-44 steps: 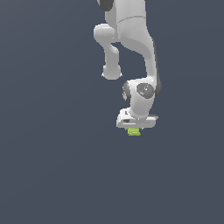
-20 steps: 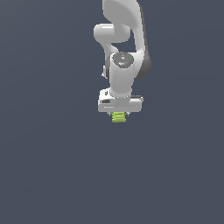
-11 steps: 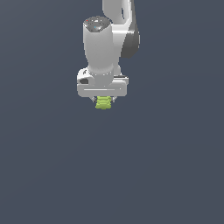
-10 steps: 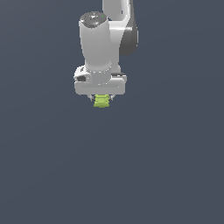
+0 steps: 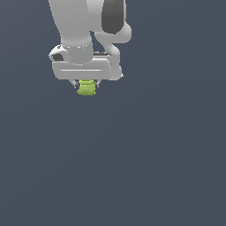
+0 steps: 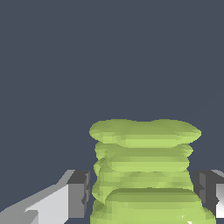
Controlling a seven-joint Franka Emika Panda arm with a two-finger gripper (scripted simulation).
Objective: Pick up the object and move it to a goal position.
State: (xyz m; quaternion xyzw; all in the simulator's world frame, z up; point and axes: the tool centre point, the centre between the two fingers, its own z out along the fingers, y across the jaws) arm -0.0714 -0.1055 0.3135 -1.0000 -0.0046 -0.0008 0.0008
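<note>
In the upper left of the exterior view, the white gripper (image 5: 87, 84) pinches the lime-green ridged object (image 5: 86, 88), which hangs below it against plain dark background.

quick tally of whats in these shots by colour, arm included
lime-green: 1, the ridged block between the fingers of the tool
white: 1, the robot arm with its tool
total: 2
</note>
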